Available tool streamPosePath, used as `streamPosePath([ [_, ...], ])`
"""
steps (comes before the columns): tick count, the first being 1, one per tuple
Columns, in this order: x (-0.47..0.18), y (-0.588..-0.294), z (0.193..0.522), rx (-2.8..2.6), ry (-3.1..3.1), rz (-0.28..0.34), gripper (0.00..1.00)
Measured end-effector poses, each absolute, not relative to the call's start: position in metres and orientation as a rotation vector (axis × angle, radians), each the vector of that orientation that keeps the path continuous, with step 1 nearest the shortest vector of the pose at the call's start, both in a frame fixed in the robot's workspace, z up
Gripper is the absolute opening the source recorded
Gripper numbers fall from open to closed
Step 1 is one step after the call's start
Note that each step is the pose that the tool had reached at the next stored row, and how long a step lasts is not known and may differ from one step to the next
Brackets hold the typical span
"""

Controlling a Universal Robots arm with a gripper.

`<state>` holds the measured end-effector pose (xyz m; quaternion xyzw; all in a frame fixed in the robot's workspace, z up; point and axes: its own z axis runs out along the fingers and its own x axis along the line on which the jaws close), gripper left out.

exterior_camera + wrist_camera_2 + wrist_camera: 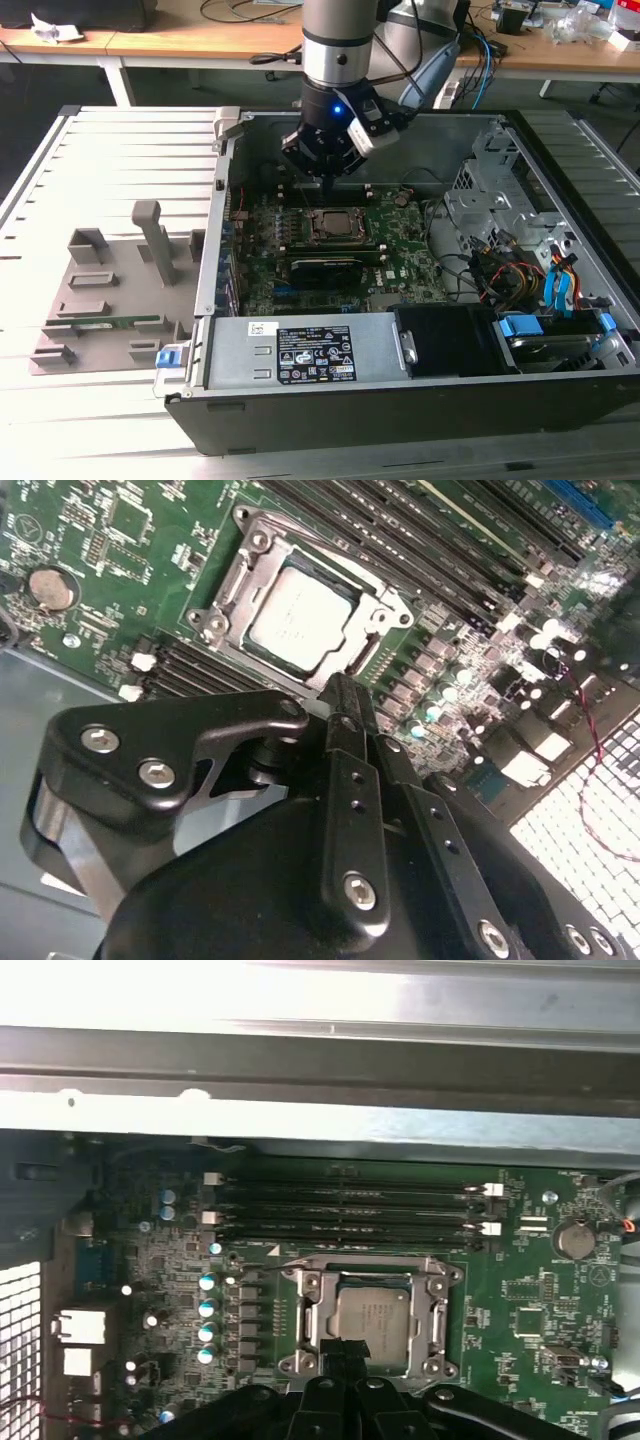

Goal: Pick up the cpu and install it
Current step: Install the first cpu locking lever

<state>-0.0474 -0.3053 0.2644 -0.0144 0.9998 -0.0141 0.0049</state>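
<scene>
The cpu [333, 224], a flat square chip with a dull silvery top, lies inside the metal-rimmed socket frame [312, 228] on the green motherboard [400, 250] of the open computer case. In both wrist views the cpu [298, 617] [372, 1317] sits flat in the frame [222, 592] [306, 1305]. My gripper [325, 180] hangs just above the board at the socket's far edge. Its black fingers are shut together with nothing between them. The tip [342, 695] [350, 1350] stands just over one edge of the socket.
Memory slots [350, 1210] run beside the socket, and a coin battery [573, 1239] lies nearby. The case wall [300, 1060] rises close behind. A power supply [300, 355], a drive cage [490, 200] and cables [520, 270] crowd the case. A grey fixture tray [100, 300] sits at the exterior view's left.
</scene>
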Motion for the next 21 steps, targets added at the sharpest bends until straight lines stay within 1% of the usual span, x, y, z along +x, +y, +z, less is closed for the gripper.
streamPosePath([
  [21, -0.081, -0.305, 0.264, -0.045, 3.131, -0.044, 0.11],
])
